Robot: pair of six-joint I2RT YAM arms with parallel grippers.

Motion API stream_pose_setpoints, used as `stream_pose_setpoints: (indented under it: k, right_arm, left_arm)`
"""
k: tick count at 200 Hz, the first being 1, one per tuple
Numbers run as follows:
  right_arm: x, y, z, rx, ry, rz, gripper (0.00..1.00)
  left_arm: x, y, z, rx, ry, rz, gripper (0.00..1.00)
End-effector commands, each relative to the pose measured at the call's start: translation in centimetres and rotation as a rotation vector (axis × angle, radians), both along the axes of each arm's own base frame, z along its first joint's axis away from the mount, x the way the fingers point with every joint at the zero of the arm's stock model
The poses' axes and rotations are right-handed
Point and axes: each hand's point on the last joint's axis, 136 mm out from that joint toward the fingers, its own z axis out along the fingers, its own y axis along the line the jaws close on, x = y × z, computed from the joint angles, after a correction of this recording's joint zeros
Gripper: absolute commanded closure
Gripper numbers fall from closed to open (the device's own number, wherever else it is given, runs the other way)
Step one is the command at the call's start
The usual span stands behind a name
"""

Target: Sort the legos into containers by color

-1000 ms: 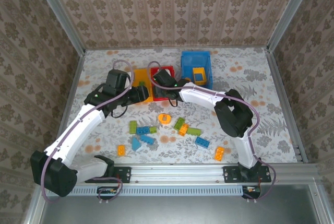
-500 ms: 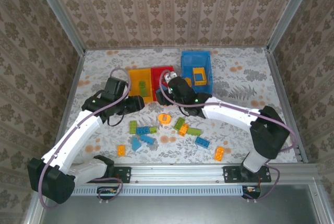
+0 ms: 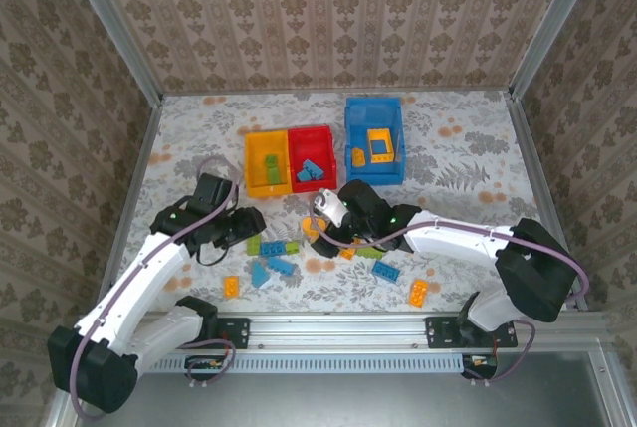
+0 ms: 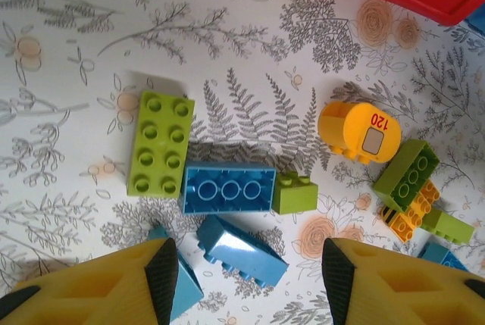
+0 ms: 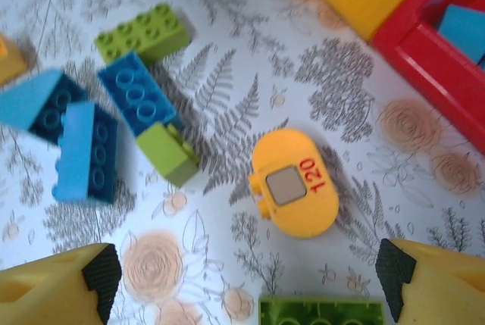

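Left gripper: my fingers are spread wide and empty. A light blue sloped brick lies on the table just ahead of the gap between them; beyond it a blue brick lies studs down, touching a small green cube on one end and a long green brick on the other. Ahead of the pad at the right of this wrist view sit the orange round piece marked 120 and a dark green brick touching an orange brick.

Right gripper: fingers likewise parted, gripping nothing. The 120 piece lies straight ahead of the gap, free on the table; a green brick edge lies between my fingertips, nearer than the 120 piece.

Containers, well beyond both sets of fingers: yellow bin holds only green; red bin, touching it, holds blue bricks; blue bin, just beside the red one, holds an orange frame piece. The other loose legos lie scattered on the table around my fingers.
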Motion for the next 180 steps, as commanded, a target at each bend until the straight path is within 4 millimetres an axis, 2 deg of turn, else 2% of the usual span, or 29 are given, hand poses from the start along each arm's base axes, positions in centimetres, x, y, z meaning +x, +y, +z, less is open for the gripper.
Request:
stream_pose_setpoints:
  k: [1, 28, 38, 73, 100, 145, 180]
  right_arm:
    - [-0.9, -0.5, -1.5, -0.094, -0.007, 0.1, 0.06]
    - [1.4, 0.1, -3.0, -0.129, 0.008, 0.045, 0.03]
    - [2.2, 0.4, -3.6, -0.152, 0.018, 0.026, 0.03]
    - [4.4, 1.2, -5.6, -0.206, 0.024, -0.022, 0.03]
    - [5.1, 1.8, -6.6, -0.23, 0.024, -0.012, 0.03]
    - [5.3, 3.1, -8.0, -0.227, 0.082, 0.003, 0.19]
    - [5.5, 3.5, -8.2, -0.221, 0.102, -0.008, 0.51]
  left_arm:
    - [-0.8, 0.1, -0.7, -0.034, 0.038, 0.064, 0.44]
    - [0.0, -0.1, -0.5, -0.058, 0.01, 0.092, 0.44]
    - [-0.1, -1.0, -0.2, -0.067, -0.003, 0.06, 0.44]
    - [-0.1, -1.8, 0.1, -0.097, -0.02, 0.034, 0.43]
    - [0.0, -2.2, 0.7, -0.122, -0.046, 0.02, 0.43]
    - [-0.2, -2.2, 0.7, -0.123, -0.041, 0.015, 0.43]
    - [-0.1, -2.2, 0.8, -0.124, -0.045, 0.016, 0.43]
